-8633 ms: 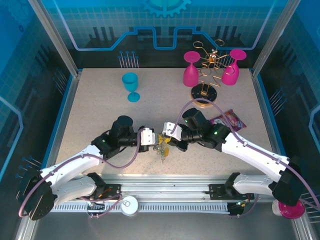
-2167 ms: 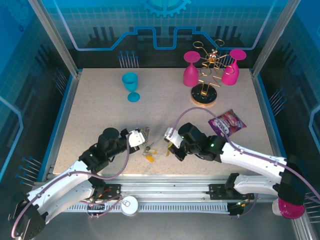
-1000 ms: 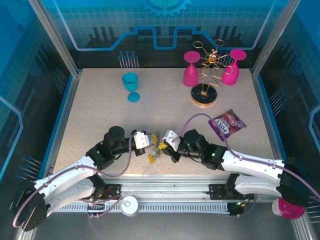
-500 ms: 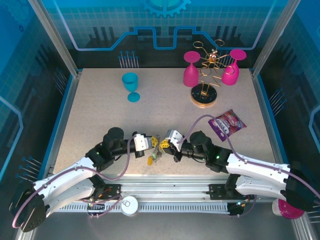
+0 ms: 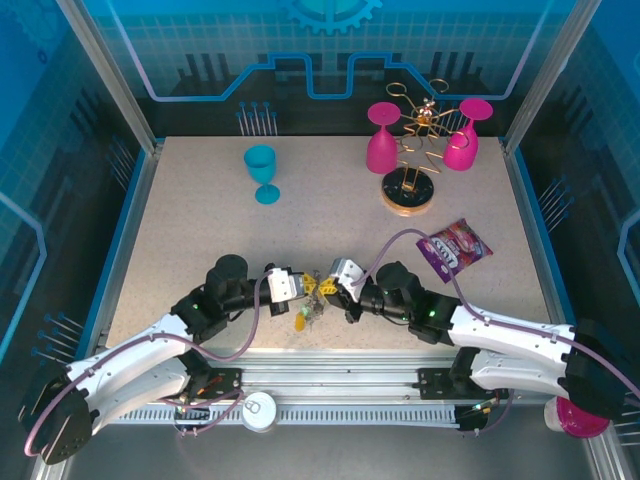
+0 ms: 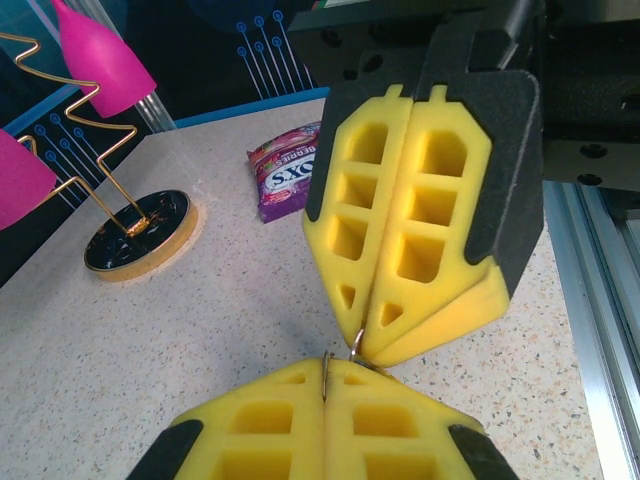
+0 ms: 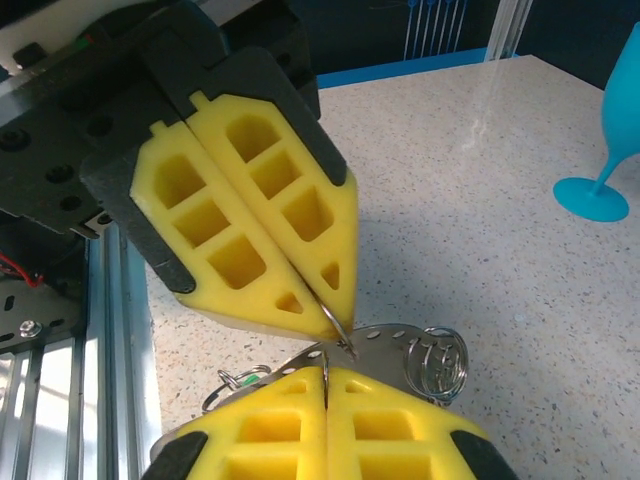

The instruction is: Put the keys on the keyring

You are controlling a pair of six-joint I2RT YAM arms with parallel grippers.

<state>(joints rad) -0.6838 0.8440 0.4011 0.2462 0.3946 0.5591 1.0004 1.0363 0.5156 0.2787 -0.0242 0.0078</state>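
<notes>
1. Key: a small key with a yellow plastic head hangs with the metal bunch, nearest the arm bases and just below the two gripper tips.
2. Right fingers [image 6: 440,230]: clenched, yellow foam pads pressed flat together. A curved grey metal band with a row of holes, taken to be the keyring [image 7: 385,342], emerges on both sides of the seam. This grip appears to steady the band as a fixed target.
3. Small wire ends [image 7: 338,322]: thin, bright and separate, they stick out of each gripper's tips. A coiled wire end [image 7: 438,360] sits on the band beside them.
4. Left fingers [image 7: 215,215]: clenched tip to tip against the right pair, apparently pinching a thin wire at the seam. The wedge-shaped pads meet at a point, which suits fine threading.
5. Whether the band touches the worktop cannot be told.
6. Further back: a glossy purple snack packet [image 5: 455,245] lies flat on the right and a blue plastic goblet [image 5: 262,170] stands upright.
7. Farthest: a gold wire rack [image 5: 410,190] on a round base, carrying inverted pink goblets [image 5: 381,140].
</notes>
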